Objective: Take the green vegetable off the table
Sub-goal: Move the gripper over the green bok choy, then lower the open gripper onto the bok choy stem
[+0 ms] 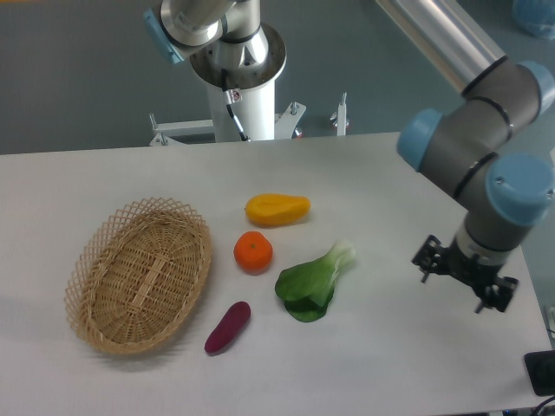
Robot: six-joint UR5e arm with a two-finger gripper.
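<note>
The green vegetable (312, 282) lies flat on the white table (390, 173) near its middle, dark leaves toward the front and pale stem pointing back right. My gripper (464, 279) hangs over the table well to the right of the vegetable and does not touch it. Its black body and both fingers show under the blue and grey wrist. Its fingers are wide open.
An orange (253, 251) sits just left of the vegetable, with a yellow-orange fruit (277, 209) behind it and a purple eggplant-like piece (227, 327) to the front left. A wicker basket (139, 273) stands at the left. The robot base (243, 87) rises behind the table.
</note>
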